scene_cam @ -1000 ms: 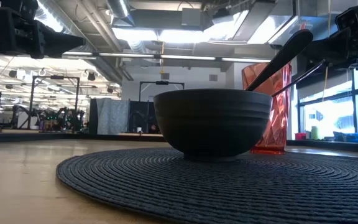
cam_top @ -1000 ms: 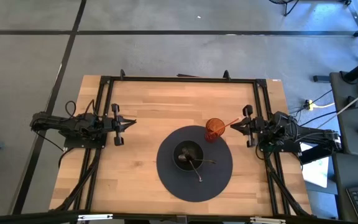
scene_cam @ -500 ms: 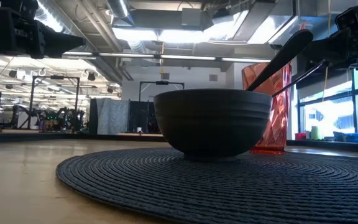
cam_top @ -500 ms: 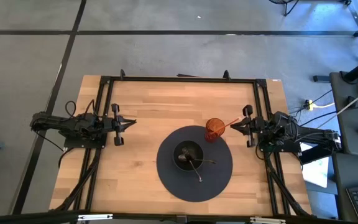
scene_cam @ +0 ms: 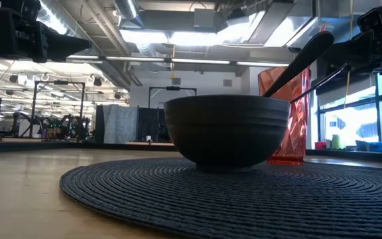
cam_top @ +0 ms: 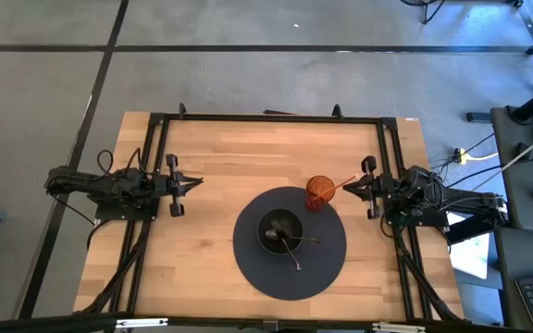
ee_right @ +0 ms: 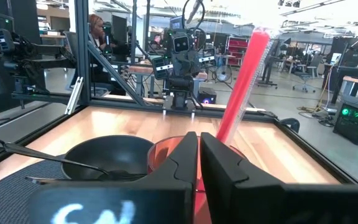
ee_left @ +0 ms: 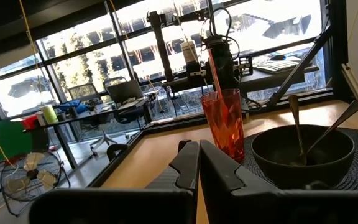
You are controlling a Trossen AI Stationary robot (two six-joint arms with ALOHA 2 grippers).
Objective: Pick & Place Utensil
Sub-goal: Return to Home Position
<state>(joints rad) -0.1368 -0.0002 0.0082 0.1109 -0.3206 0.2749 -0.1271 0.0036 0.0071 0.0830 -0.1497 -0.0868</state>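
With both utensils lying in the black bowl at lower centre, the left tool and right tool, each pressed together and empty, hang mid-left and mid-right, so I judge the homing nearly finished, needing only small settling.

Lab hall: ceiling ducts, desks, office chairs

The mat lies on the counter, nearer the right arm's side. The bowl sits on the mat, about at its middle. One utensil and the other utensil lie in the bowl, handles leaning out over its rim. The cup stands at the mat's rim, between the bowl and the right gripper, with a straw in it. The left gripper hangs well apart, over the counter's left side.
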